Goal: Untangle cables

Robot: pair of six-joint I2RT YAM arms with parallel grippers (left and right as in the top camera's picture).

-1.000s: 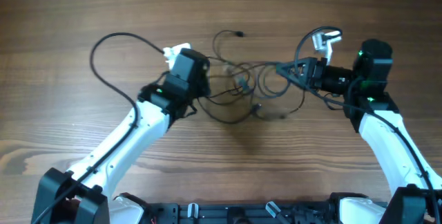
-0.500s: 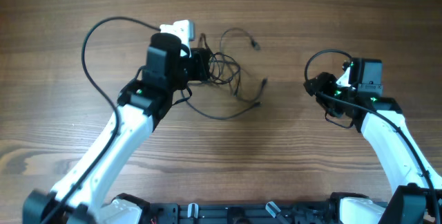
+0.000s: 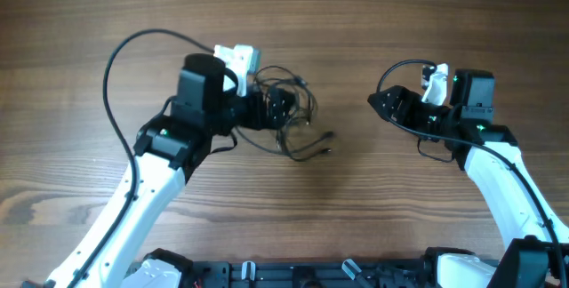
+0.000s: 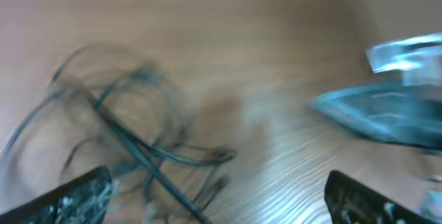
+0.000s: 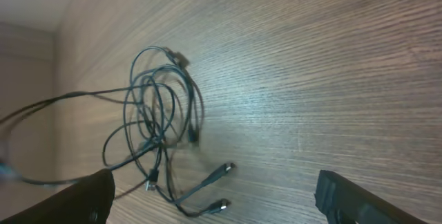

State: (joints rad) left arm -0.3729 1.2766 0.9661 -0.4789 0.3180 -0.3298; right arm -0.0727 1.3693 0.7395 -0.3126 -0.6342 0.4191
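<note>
Left claw [image 3: 283, 110]: jaws wide apart, nothing clamped. In its own wrist view [image 4: 214, 189] the two fingers sit in the bottom corners.
Left claw, place: right at the left edge of the tangle, high over the desk [image 3: 356, 21]. The wrist view is too blurred to show whether a finger touches a wire.
Right claw [image 3: 384, 106]: spread wide as well and holding nothing. Its fingers frame the bottom corners of the right wrist view [image 5: 214, 189].
Right claw, place: well apart from the tangle, off to its right and facing it across bare wood.
Cables [image 3: 307, 153]: one loose clump of thin black loops partly on the desk, with strands still in the air by the left claw, just left of centre, between the two arms and far nearer the left one.
Cables, left wrist [image 4: 131, 134]: a smeared knot of loops ahead of the fingers.
Cables, right wrist [image 5: 159, 120]: sharp here, with overlapping rings crossed by straighter strands.
Long axis: the clump is roundish by the left claw and trails down and to the right, so the line runs upper left to lower right in the overhead view.
Plug ends [image 3: 329, 137]: two tails lie side by side, close together, tips pointing right towards the right claw; they are clear in the right wrist view [image 5: 226, 169].
Thick black lead [image 3: 116, 66]: the left arm's own, arching wide to the left, apart from the thin wires.
</note>
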